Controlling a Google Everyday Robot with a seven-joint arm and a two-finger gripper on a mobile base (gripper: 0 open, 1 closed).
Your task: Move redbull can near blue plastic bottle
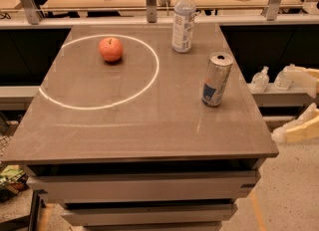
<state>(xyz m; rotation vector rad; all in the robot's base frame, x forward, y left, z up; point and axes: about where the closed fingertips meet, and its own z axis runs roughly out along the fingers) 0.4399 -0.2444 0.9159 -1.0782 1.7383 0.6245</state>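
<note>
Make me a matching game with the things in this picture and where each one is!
Things:
1. apple
2. redbull can
3. blue plastic bottle
4. gripper

Places:
A. off the table, past its right edge, fingers open
B. inside the white circle
C. standing at the table's far edge
D. standing near the table's right edge

Pairs: 1-B, 2-D, 3-C, 4-A
</note>
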